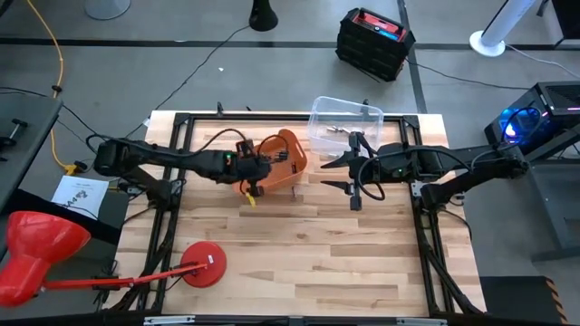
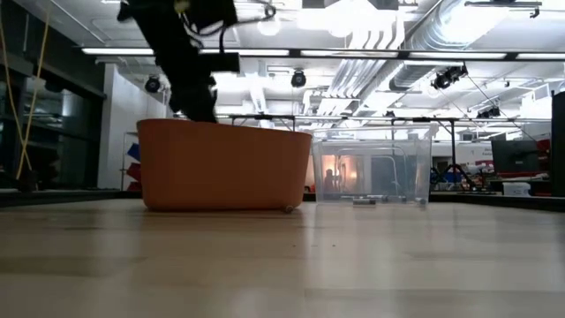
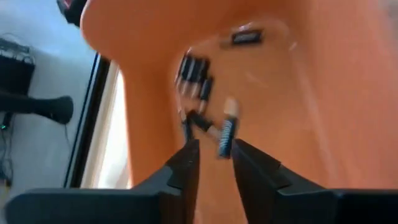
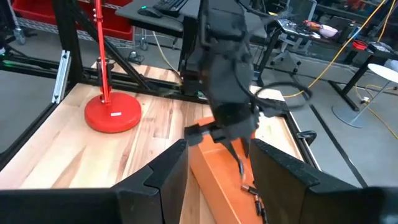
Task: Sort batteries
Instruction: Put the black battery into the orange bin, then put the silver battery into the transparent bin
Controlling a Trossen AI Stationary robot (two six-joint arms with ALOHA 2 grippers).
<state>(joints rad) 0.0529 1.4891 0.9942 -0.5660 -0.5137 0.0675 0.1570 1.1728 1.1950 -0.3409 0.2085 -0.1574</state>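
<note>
The high view looked straight down; the low view sat level at the worktop. Both shared the orange bin.
</note>
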